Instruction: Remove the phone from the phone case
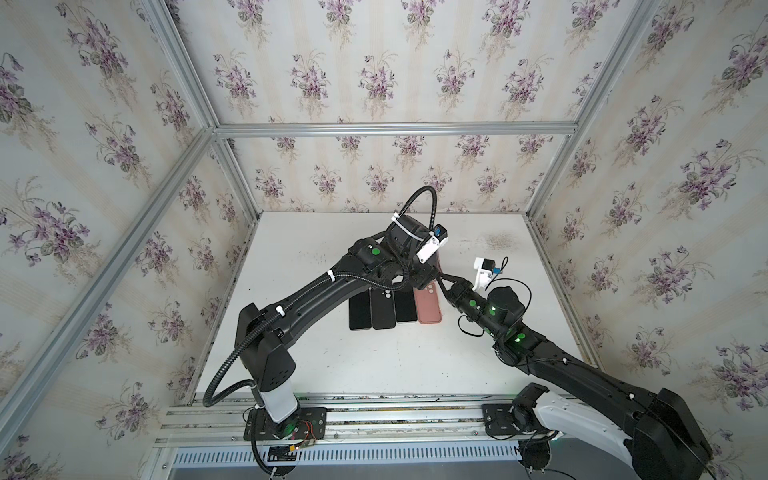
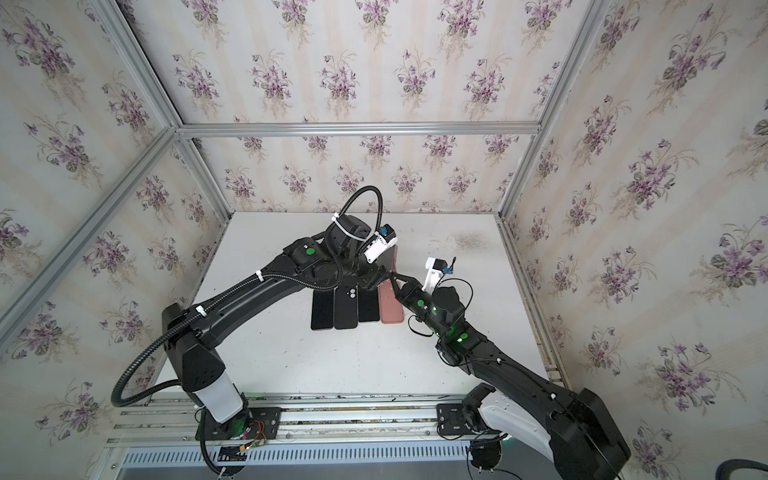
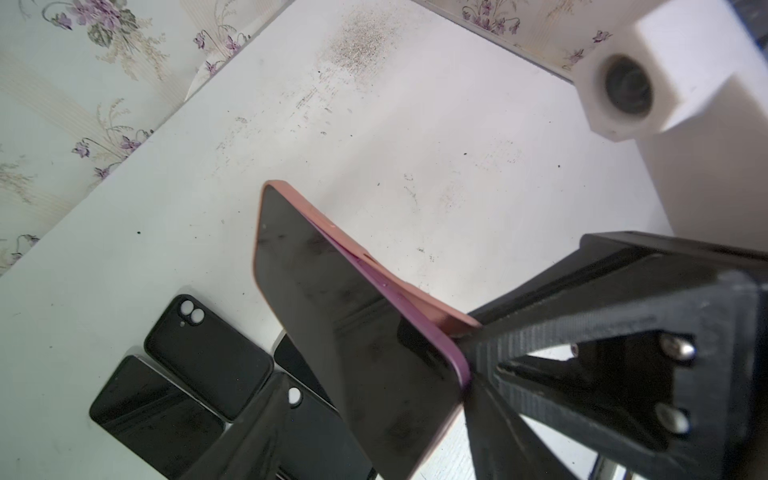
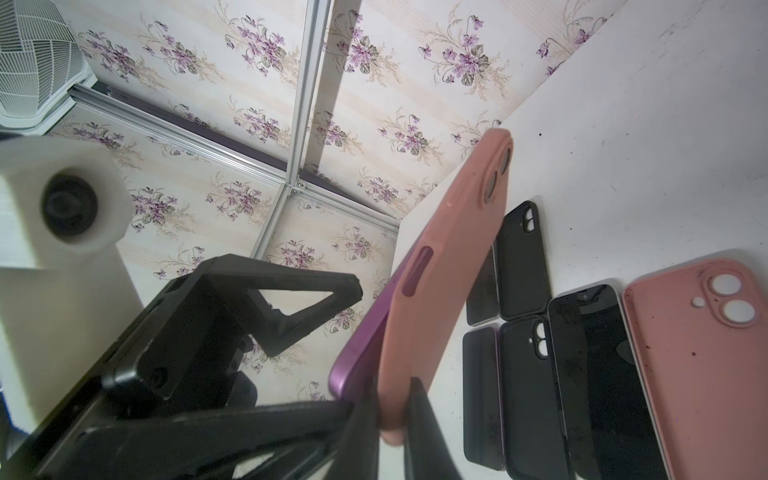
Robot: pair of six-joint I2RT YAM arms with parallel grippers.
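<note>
Here, right fingers (image 4: 424, 428) pinch the phone case (image 4: 449, 249) corner; left fingers (image 3: 232, 453) stand open astride the phone (image 3: 332, 311).

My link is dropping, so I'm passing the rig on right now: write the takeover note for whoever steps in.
Right pincer: shut on a corner of the pink case, holding it tilted above the table.
Left pincer: open, jaws astride the near end of the purple phone, no grip seen yet.
Done: the phone's long edge is peeled out of the case near the right pincer; the far end is seated.
Left: clamp the phone, pull it free, probably set both beside the spare phones and cases.
</note>
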